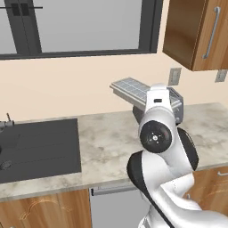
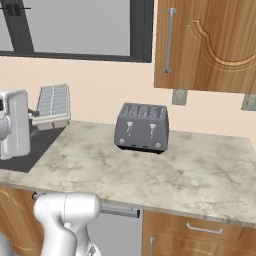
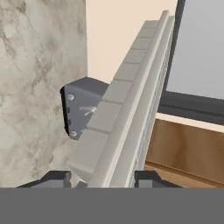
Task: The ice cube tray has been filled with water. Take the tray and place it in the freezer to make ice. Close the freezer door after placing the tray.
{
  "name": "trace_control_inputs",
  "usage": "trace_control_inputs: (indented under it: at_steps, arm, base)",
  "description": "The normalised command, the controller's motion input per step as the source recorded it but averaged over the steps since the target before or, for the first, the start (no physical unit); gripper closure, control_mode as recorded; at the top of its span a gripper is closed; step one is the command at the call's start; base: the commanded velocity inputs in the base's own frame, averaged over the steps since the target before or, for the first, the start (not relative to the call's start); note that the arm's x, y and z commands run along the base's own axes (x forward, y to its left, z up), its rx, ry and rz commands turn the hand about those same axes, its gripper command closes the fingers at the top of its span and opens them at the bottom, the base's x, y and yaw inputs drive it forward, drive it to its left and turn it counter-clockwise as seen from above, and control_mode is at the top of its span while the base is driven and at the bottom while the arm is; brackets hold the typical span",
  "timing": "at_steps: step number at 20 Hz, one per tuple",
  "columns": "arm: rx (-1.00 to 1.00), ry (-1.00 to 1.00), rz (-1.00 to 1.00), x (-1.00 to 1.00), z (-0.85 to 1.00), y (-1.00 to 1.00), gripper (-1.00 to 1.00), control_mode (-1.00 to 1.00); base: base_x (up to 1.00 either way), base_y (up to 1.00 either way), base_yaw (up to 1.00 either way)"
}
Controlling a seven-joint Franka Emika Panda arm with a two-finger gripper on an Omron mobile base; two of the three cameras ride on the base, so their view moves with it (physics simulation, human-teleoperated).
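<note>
Step in hand: carry phase. Flat rectangular pale grey-white ice cube tray (image 2: 52,104) w/ grid of small square cells is off the counter, held up in the air above the beige marbled stone countertop (image 2: 190,170), tilted. Two-finger dark-tipped gripper (image 3: 101,178) is clamped on the tray's near edge: in the hand view the tips sit either side of the tray's end, tray running away from the cam edge-on. In the left base view the tray (image 1: 130,89) sticks out up-left from behind the white arm's wrist, in front of the cream wall, below the dark-framed window (image 1: 89,26).

Other stuff: boxy dark grey four-slot toaster (image 2: 142,127) stands on the counter, apart from the tray; in the hand view it (image 3: 78,109) sits behind/below the tray. Black sink (image 1: 40,149) set in the counter to the left. Brown wooden wall cabinet w/ grey bar handle (image 2: 210,45) above right.

Progress, my call: pick looks done, place and door close not yet done. Freezer is outside these frames, so can't tell which way it lies.

Next move, judgement: base + arm need to turn off the counter toward the fridge, keep the tray lvl (supposed to hold water, and it's tilted now, so spill risk), keep grip firm since hold is at one end only, long overhang. Clear toaster and cabinet on the swing. Then slide tray onto a freezer shelf, release, back out, push door shut.
</note>
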Motion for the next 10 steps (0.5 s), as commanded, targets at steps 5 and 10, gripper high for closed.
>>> trace_control_inputs:
  at_steps: [5, 10]
  arm:
    - [0.01, -0.04, 0.00, -0.65, 0.14, -0.21, 1.00, -1.00]
    - [0.05, -0.01, 0.00, -0.24, 0.00, -0.17, 1.00, 1.00]
  base:
    - [0.00, 0.00, 0.00]
    - [-0.19, -0.05, 0.00]
